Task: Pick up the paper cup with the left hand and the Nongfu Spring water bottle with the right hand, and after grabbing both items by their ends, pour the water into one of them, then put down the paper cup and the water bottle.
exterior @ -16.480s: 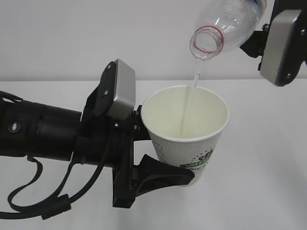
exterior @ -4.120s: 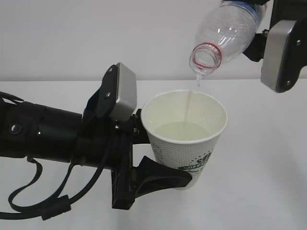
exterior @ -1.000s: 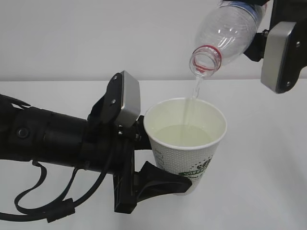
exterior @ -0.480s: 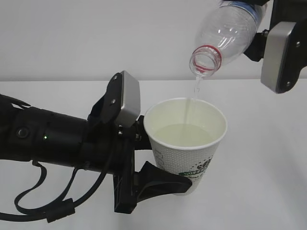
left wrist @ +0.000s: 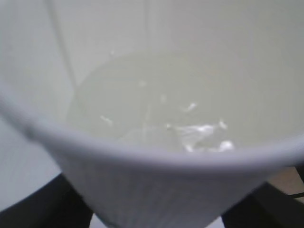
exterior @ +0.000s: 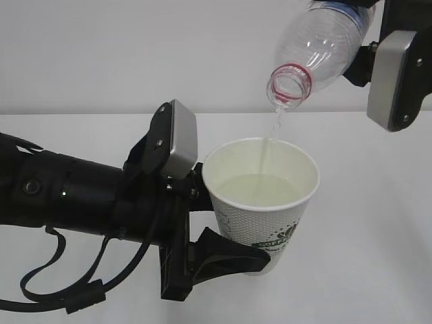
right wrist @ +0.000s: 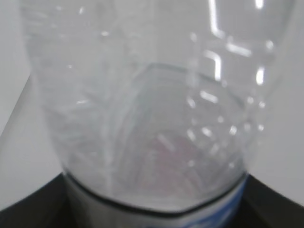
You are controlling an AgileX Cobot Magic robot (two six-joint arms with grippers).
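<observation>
The white paper cup (exterior: pixel 262 202) with a green logo stands upright above the table, my left gripper (exterior: pixel 233 216) shut on its lower wall. A black finger (exterior: pixel 229 255) wraps its near side. In the left wrist view the cup (left wrist: pixel 142 190) fills the frame, with water (left wrist: pixel 152 99) pooled inside and my left gripper (left wrist: pixel 154 211) around it. The clear Nongfu Spring water bottle (exterior: pixel 317 44) tilts mouth-down at top right, held by my right gripper (exterior: pixel 368 57). A thin stream of water (exterior: pixel 270 135) falls into the cup. The bottle (right wrist: pixel 152 118) fills the right wrist view, held by my right gripper (right wrist: pixel 152 213).
Below both arms lies the white table (exterior: pixel 378 236), and a pale wall (exterior: pixel 135 54) rises behind it. Loose black cables (exterior: pixel 61 283) hang under the left arm near the front edge of the view.
Over the last second nothing has shifted and the stream keeps running. Compared with the oldest frame, the water in the cup stands higher and the cup is held slightly lower.
</observation>
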